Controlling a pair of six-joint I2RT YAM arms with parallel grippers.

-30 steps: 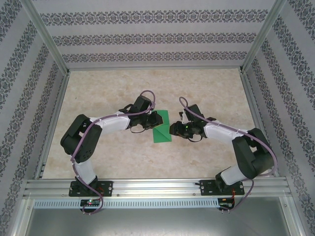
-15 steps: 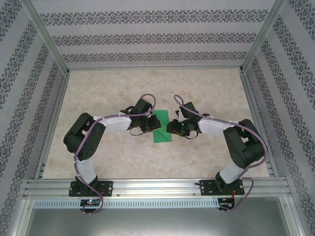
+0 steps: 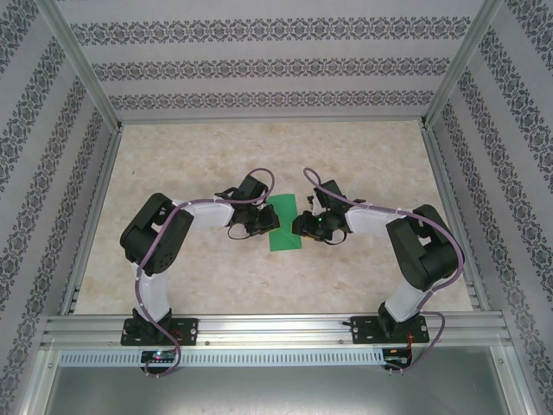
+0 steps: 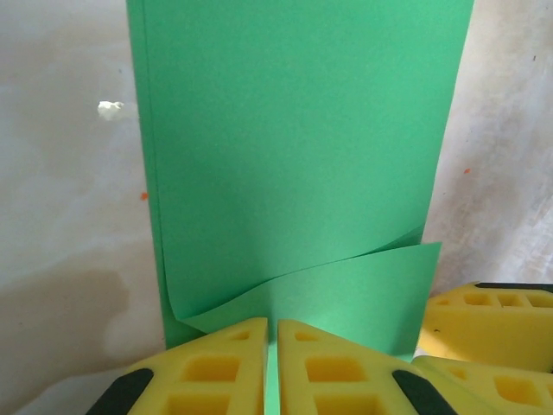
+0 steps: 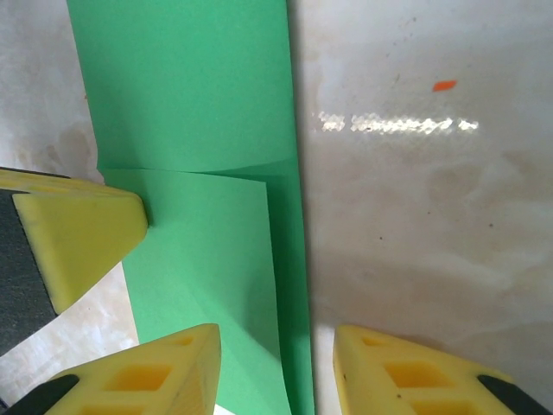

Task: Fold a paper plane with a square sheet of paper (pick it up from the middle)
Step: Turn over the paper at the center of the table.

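**Early corner fold in hand.** The square sheet of paper [image 3: 285, 225] lies doubled into a narrow strip at the middle of the table [image 3: 199, 164], between the two arms, with one end flap curling upward. The left gripper [image 4: 272, 333] is nearly closed over that flap. The right gripper [image 5: 275, 339] has its jaws apart, straddling the strip's long edge and holding nothing. The next move probably calls for laying the flap diagonally and pressing its crease flat without dragging the strip.

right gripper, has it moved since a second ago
Yes, slightly left: the right gripper sits farther from the table's right rail, nearer the green paper.
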